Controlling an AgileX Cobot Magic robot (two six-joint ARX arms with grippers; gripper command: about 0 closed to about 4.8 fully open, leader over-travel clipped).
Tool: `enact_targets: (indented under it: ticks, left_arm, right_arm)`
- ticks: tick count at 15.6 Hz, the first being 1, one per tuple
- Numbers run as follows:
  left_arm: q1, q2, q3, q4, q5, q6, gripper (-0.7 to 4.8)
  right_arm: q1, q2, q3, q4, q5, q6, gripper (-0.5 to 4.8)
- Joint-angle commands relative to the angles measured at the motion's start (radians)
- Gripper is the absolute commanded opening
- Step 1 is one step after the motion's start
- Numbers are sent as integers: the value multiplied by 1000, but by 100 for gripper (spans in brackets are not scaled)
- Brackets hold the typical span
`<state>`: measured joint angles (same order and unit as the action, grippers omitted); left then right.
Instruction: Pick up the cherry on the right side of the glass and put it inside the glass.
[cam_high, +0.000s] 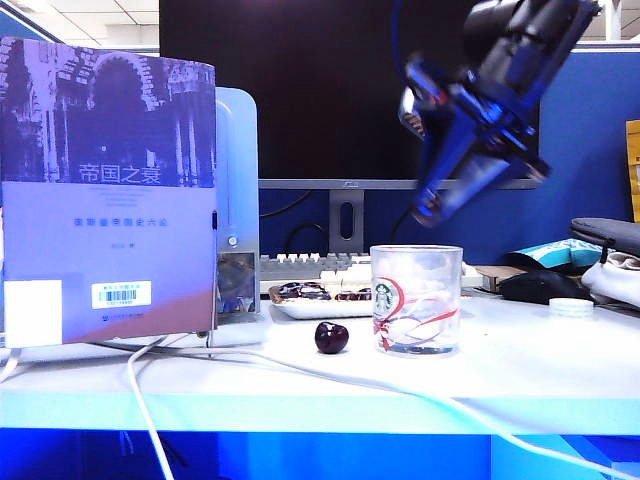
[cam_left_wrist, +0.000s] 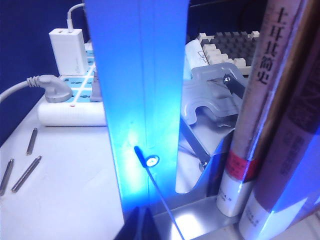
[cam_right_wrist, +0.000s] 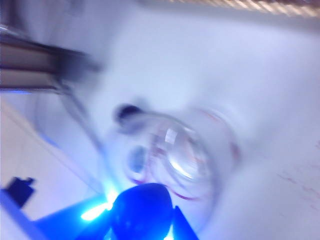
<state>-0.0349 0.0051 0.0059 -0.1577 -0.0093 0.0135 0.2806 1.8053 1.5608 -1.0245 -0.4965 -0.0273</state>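
The glass, a clear tumbler with a green logo and red swirls, stands on the white table near its middle. High above its rim and a little to the right, my right gripper points down, blurred. In the right wrist view the right gripper is shut on the dark round cherry, with the glass below it. Another dark cherry lies on the table just left of the glass. My left gripper shows only in its wrist view, as dark tips pressed together in front of a blue panel.
A large upright book fills the left side, held by a bookend. A white plate with dark fruit and a keyboard lie behind the glass. A white cable crosses the table's front. A power strip and books surround the left gripper.
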Motion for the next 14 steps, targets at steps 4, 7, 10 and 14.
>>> enact_targets:
  ticks: [4, 7, 10, 14]
  left_arm:
    - [0, -3, -1, -12, 6, 5, -5]
    - [0, -3, -1, -13, 6, 5, -5]
    - [0, -3, -1, -13, 6, 5, -5]
    - [0, -3, -1, -12, 6, 5, -5]
  right_arm:
    - [5, 13, 3, -13, -2, -34, 346]
    - [5, 13, 5, 14, -3, -38, 346]
    - [5, -3, 6, 67, 0, -37, 256]
    - [5, -74, 7, 140, 8, -29, -2]
